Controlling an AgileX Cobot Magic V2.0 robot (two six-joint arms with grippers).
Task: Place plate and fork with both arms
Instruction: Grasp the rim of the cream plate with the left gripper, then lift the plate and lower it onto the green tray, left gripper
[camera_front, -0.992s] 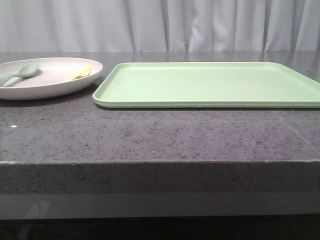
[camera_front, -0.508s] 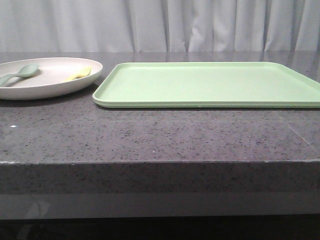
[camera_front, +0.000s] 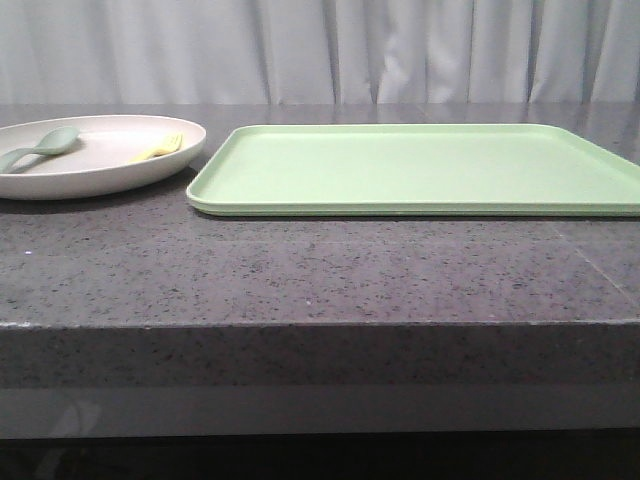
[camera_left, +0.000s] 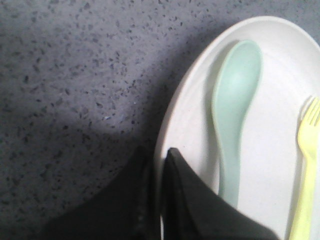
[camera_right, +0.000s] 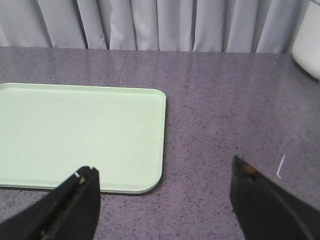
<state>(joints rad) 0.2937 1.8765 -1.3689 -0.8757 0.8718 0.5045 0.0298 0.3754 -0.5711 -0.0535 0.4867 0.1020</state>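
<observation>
Since the earlier front views almost nothing has moved: the plate (camera_front: 95, 155) sits where it was, and the tray (camera_front: 415, 168) beside it keeps its place. The left claw (camera_left: 159, 165) is closed down on the plate's rim, one dark finger outside the rim over the speckled surface (camera_left: 70, 85) and the other inside the dish, with only a narrow slit between them. Just beyond the inner finger lies the pale teal spoon (camera_left: 232, 115), and past it the yellow fork (camera_left: 306, 165), both resting in the plate. The right claw (camera_right: 165, 192) is spread wide and holds nothing; it hangs over the grey surface near a corner of the light-green tray. In the front view, plate and tray lie side by side, edges nearly meeting.
</observation>
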